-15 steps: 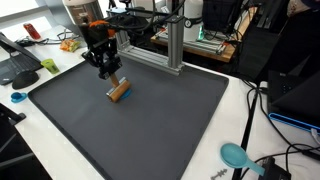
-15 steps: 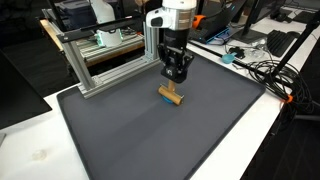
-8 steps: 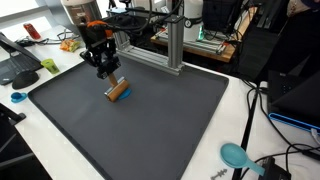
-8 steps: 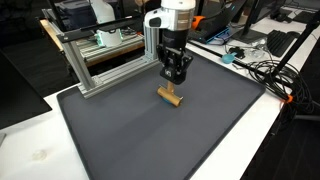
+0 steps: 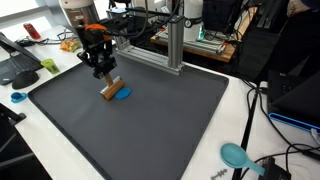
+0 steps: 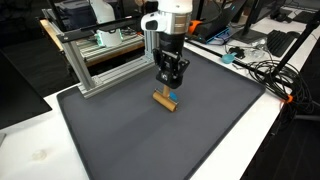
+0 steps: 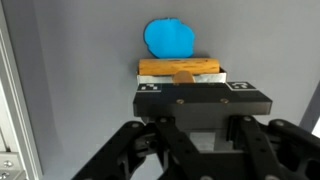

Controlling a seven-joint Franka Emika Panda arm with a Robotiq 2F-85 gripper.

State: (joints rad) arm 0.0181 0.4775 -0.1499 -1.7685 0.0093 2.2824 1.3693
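Note:
My gripper hangs over the far left part of a dark mat, also in the other exterior view. It is shut on a short wooden roller that sits at mat level under its fingers. A flat blue round piece lies right against the roller. In the wrist view the roller lies crosswise just past the gripper body, with the blue piece beyond it. The fingertips are hidden behind the gripper body there.
An aluminium frame stands at the mat's far edge, close behind the gripper. A teal scoop lies on the white table by the near right corner. Cables run along one side.
The gripper has shifted sideways towards the mat's edge and the wooden roller went with it. The blue piece beside the roller now shows.

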